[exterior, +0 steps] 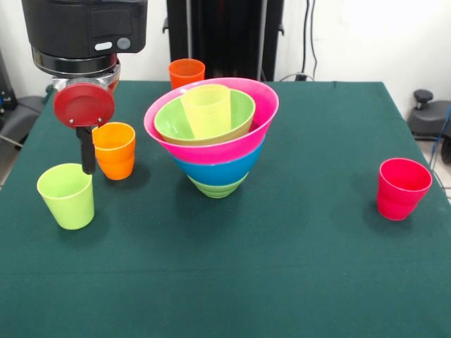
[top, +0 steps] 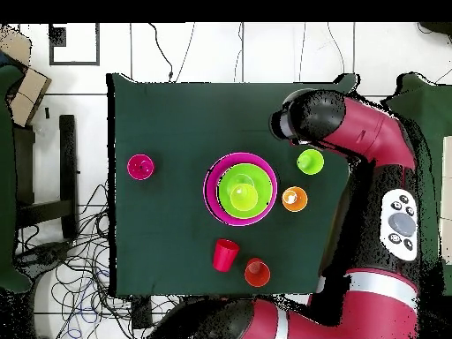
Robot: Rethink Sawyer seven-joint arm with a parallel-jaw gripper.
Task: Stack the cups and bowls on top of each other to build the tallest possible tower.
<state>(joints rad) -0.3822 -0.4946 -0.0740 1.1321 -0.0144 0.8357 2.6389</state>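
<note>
A nested tower (exterior: 215, 137) of plastic bowls stands near the middle of a dark green table (exterior: 282, 267). A light green bowl (exterior: 218, 187) sits at the bottom, a blue bowl (exterior: 217, 171) inside it and a large pink bowl (exterior: 224, 146) above that, each flaring wider. The pink bowl holds a small light green bowl (exterior: 168, 120), which in turn holds an upright pale yellow cup (exterior: 207, 110).

The Sawyer arm's gripper (exterior: 87, 156) hangs high above the table, nearer the front edge than a lime green cup (exterior: 67, 195) and an orange cup (exterior: 115, 150). One dark finger (exterior: 87, 148) reaches down; the tool is holding nothing, but whether it is open or closed cannot be told from either view.

Both of those cups stand upright and empty. A second orange cup (exterior: 187, 72) stands at the far edge, behind the tower. A pinkish-red cup (exterior: 402, 188) stands alone, well apart on the opposite side. The overhead view shows one more red cup (top: 225, 254), tipped on its side, near the second orange one.
</note>
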